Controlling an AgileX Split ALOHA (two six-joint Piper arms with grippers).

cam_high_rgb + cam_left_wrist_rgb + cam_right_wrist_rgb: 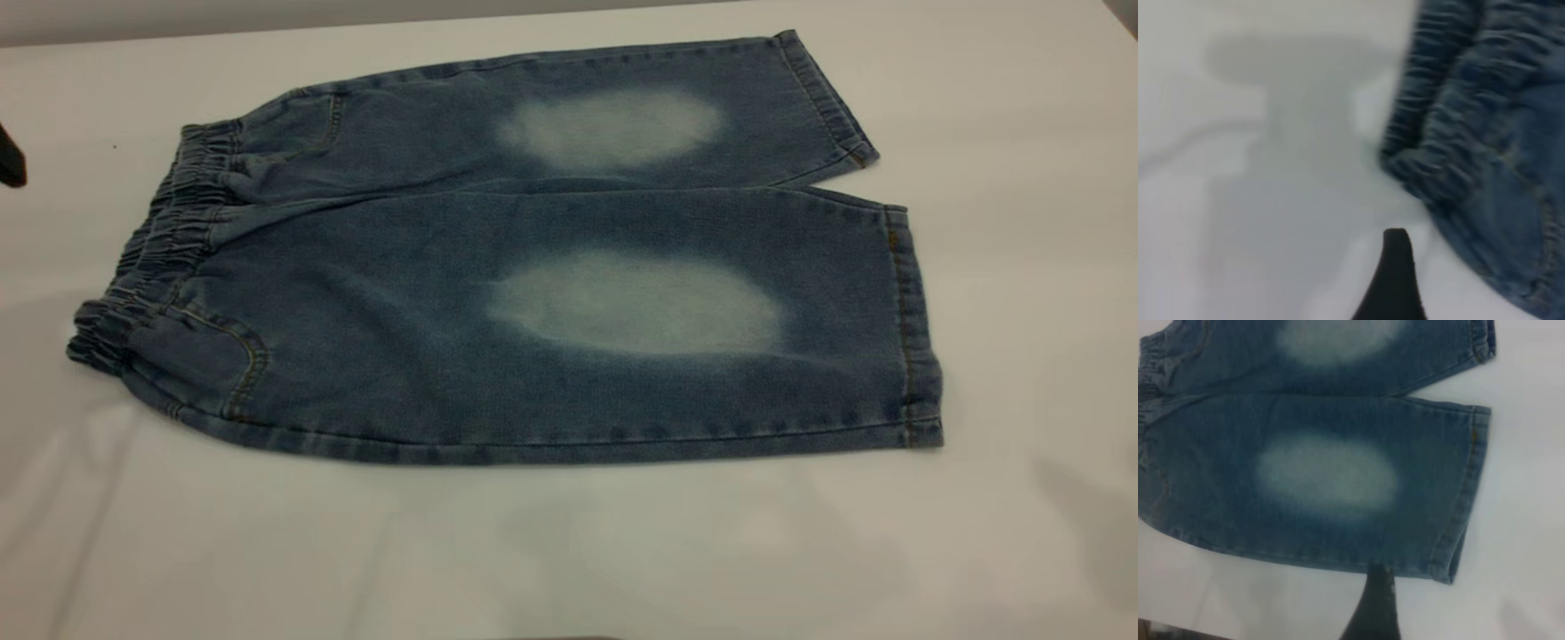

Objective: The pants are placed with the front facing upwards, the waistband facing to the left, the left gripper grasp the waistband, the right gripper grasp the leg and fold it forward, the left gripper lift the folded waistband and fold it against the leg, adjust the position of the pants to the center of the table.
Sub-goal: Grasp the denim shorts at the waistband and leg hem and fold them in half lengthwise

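Observation:
The pants point(533, 267) lie flat on the white table point(569, 551), front up, with pale faded ovals on both legs. The gathered waistband point(151, 258) points left and the leg hems point(911, 329) point right. My left gripper point(1458, 280) hovers over bare table just beside the waistband point(1431, 133); one black finger point(1395, 280) shows with nothing against it, so it is open. My right gripper point(1435, 600) hangs high above the table, in front of the near leg. Its scuffed finger point(1373, 607) stands alone, open, holding nothing.
A black piece of the left arm point(11, 160) shows at the left edge of the exterior view. Bare tabletop surrounds the pants, widest in front. The table's back edge point(356, 22) runs close behind the far leg.

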